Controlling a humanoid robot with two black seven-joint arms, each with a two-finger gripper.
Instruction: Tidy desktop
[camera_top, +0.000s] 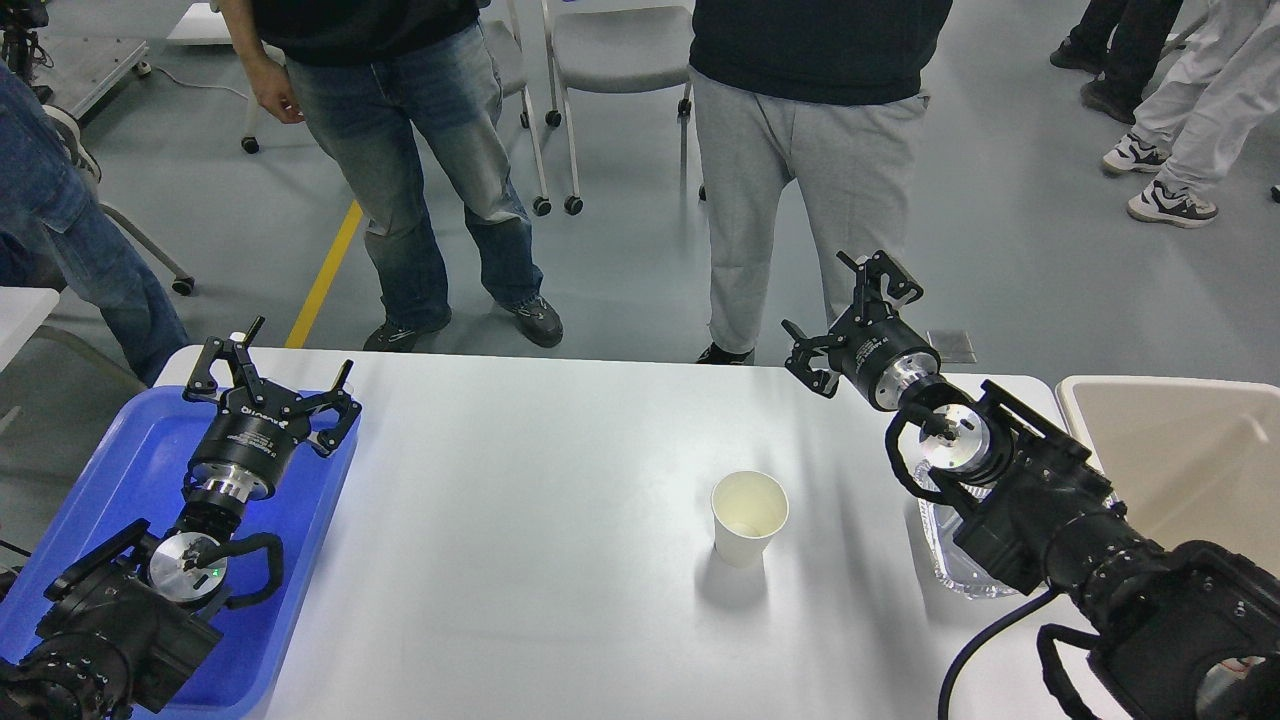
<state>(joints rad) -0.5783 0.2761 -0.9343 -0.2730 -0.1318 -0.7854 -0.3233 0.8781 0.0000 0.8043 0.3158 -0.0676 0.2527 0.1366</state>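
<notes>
The desktop (520, 520) is a wide white tabletop with rounded corners. A white paper cup (748, 516) stands upright and empty right of its middle. My left gripper (268, 375) is open and empty above the far end of the blue tray. My right gripper (850, 318) is open and empty over the table's far edge, well beyond the cup. A silver foil tray (950, 565) lies at the right side, mostly hidden under my right arm.
A blue plastic tray (110, 480) lies at the left end of the table under my left arm. A beige bin (1190, 460) stands past the right end. Two people (800, 150) stand close behind the far edge, with wheeled chairs behind them.
</notes>
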